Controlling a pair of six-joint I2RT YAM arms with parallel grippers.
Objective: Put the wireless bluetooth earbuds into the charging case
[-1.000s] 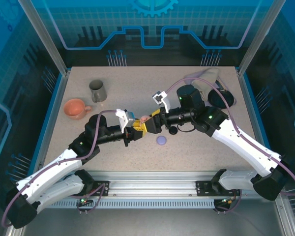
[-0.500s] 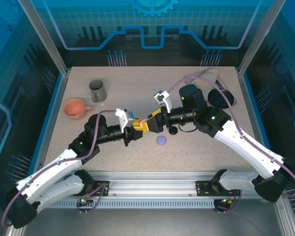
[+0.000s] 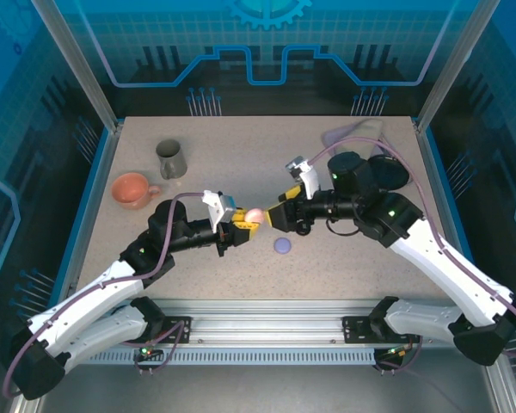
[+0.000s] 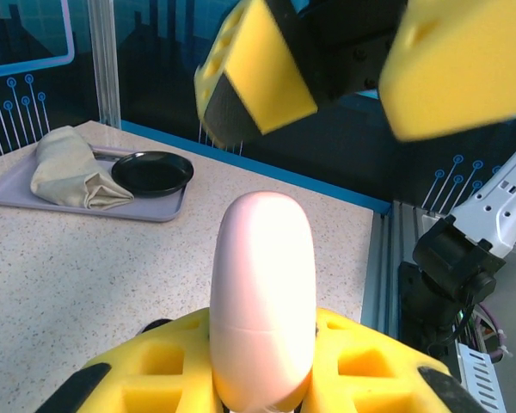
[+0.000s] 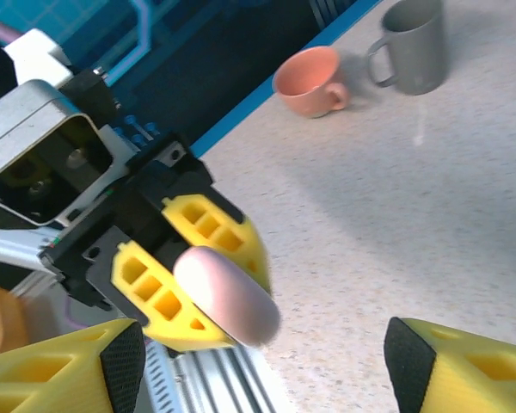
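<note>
Top view: left fingers point(image 3: 241, 227) pinch a pink case point(image 3: 254, 213) mid-table. The right fingers point(image 3: 272, 216) face it from the right, just beside it and not touching. A lavender case point(image 3: 282, 246) lies on the table point(image 3: 241, 146) just near of the right fingers. Grey mug point(image 3: 170, 159) and salmon cup point(image 3: 131, 190) sit well off to the far left. A tray point(image 3: 337, 138) with a black dish point(image 3: 389, 175) sits at the far right, so none of that is in the way. Left wrist view: the pink case point(image 4: 262, 292) stands upright, clamped between the yellow left fingers point(image 4: 370, 361). A seam runs round its lower part and the lid looks closed, so I can't tell if any buds are inside. The right fingers point(image 4: 258, 73) hang beyond it, spread wide with nothing between them. The tray point(image 4: 9, 191), a folded cloth point(image 4: 69, 168) and the black dish point(image 4: 152, 172) are behind. Right wrist view: right fingers point(image 5: 64, 370) are spread wide and empty, with the pink case point(image 5: 228, 297) ahead in the left fingers point(image 5: 211, 225). The cup point(image 5: 310, 82) and mug point(image 5: 413, 43) are far beyond. My read is that it's late: the case in hand is shut and the right hand has just drawn off it. Left to do: set the closed case down on the table and draw the arms back. The main risk is the two arms working tip to tip in tight clearance, plus the lavender case sitting right under that spot.
</note>
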